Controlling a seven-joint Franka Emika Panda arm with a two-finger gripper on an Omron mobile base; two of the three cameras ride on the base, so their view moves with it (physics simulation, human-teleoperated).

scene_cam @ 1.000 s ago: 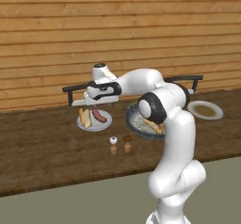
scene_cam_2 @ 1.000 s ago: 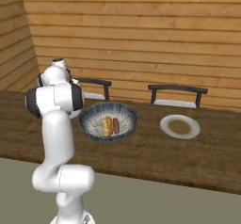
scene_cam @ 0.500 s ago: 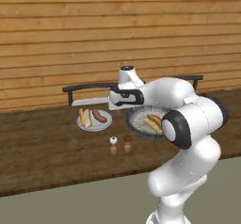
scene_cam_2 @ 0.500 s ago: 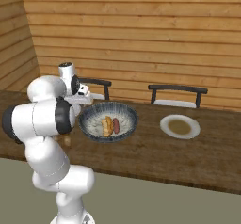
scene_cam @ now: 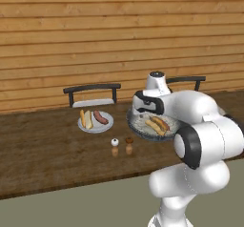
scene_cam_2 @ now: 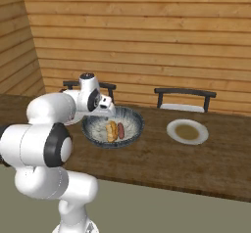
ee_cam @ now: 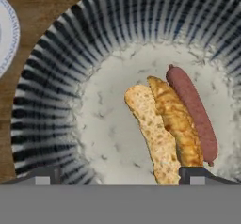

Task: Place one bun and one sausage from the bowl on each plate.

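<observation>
1. The gripper (ee_cam: 120, 176) hangs above the bowl (ee_cam: 56, 77), jaws spread wide with nothing between them.
2. The bowl sits on the wooden table (scene_cam: 43, 149) and holds a split bun (ee_cam: 162, 129) with a sausage (ee_cam: 193, 110) lying beside it, touching.
3. The left plate (scene_cam: 96, 125) carries a bun and a sausage.
4. The right plate (scene_cam_2: 187, 131) lies well apart from the bowl.
5. Salt and pepper shakers (scene_cam: 121, 146) stand near the left plate.
</observation>
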